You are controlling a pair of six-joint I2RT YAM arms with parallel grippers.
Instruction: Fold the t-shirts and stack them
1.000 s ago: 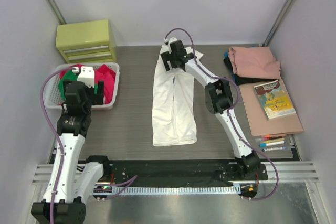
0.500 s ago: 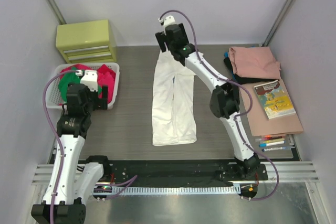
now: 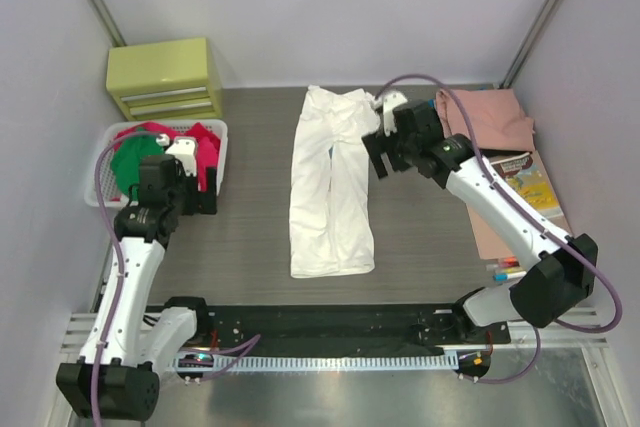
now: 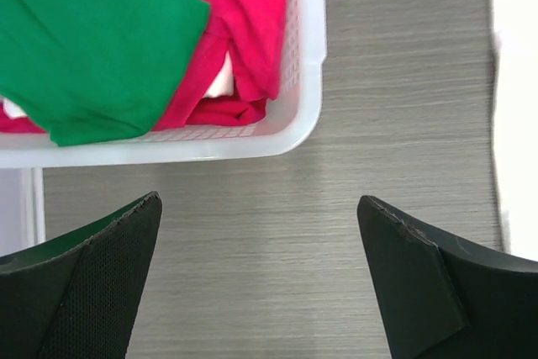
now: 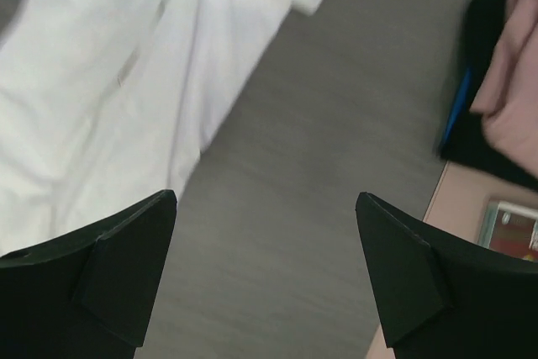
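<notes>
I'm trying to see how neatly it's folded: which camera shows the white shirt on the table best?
The overhead view: the white shirt lies there whole, folded into a long strip. The left wrist view catches only a sliver of its edge; the right wrist view shows one blurred end.

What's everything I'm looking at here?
White shirt: one, white, spread mid-table.
Green shirt: one, green, in the basket.
Red shirt: at least one, red-pink, in the basket.
Salmon-pink shirt: one, folded, far right, on black cloth.
Basket: one, white, left side.
Drawer unit: one, yellow-green, far left corner.
Book: one, yellowish cover, right side, on a brown sheet.
Markers: a few, mixed colours, near right.
Table: one, grey wood grain.
Robot arms: two, white and black; left arm by the basket, right arm beside the white shirt; both jaws open.
</notes>
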